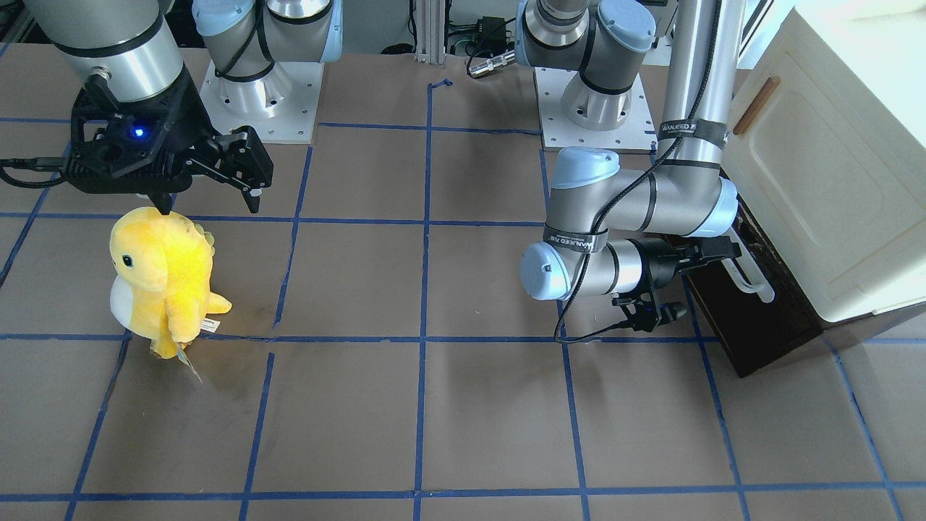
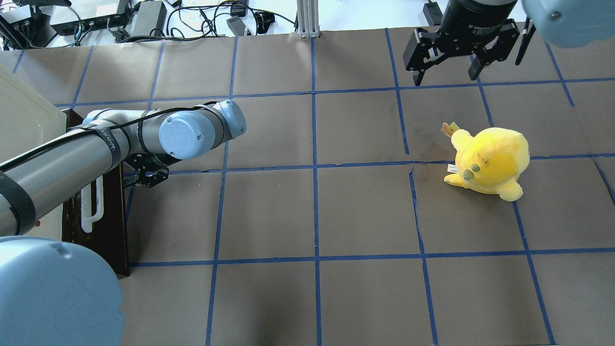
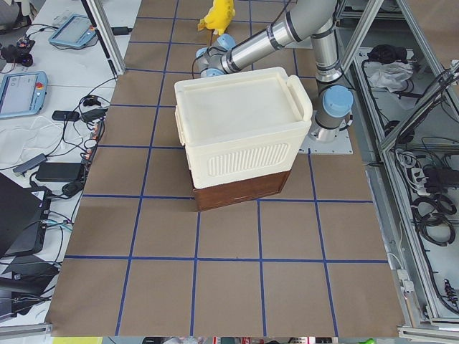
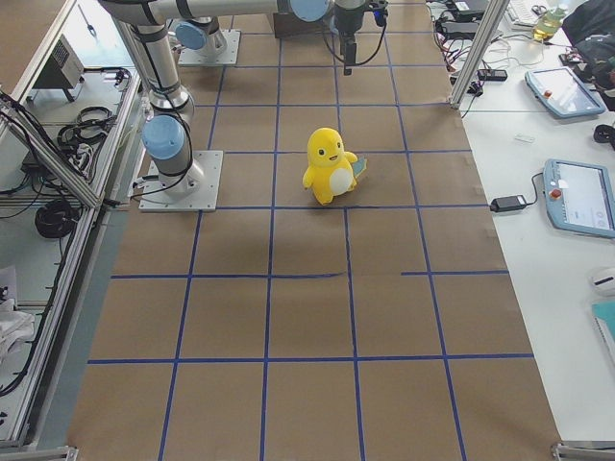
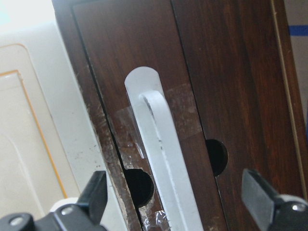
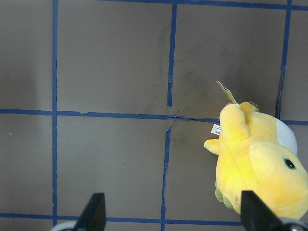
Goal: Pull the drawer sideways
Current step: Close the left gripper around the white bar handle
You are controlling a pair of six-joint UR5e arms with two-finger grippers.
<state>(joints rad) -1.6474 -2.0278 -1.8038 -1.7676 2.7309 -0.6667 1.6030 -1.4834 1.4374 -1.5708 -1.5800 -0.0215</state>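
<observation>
Now the left pincer [image 5: 175,192] stands open, with 1 finger on each side of the long white bar handle [image 5: 159,139], not touching it. The wide drawer with dark brown wooden front [image 1: 752,325] sits under the cream cabinet [image 1: 817,166], at the robot's left end of the brown bench [image 2: 312,216]. The right pincer [image 2: 447,74] is open too and hangs near the yellow plush toy [image 2: 490,161].

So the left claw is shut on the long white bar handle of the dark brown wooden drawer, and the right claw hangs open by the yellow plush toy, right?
Not shut: the left wrist view shows the left claw open, fingers either side of the long white bar handle of the dark brown wooden drawer. The right claw hangs open by the yellow plush toy.
</observation>
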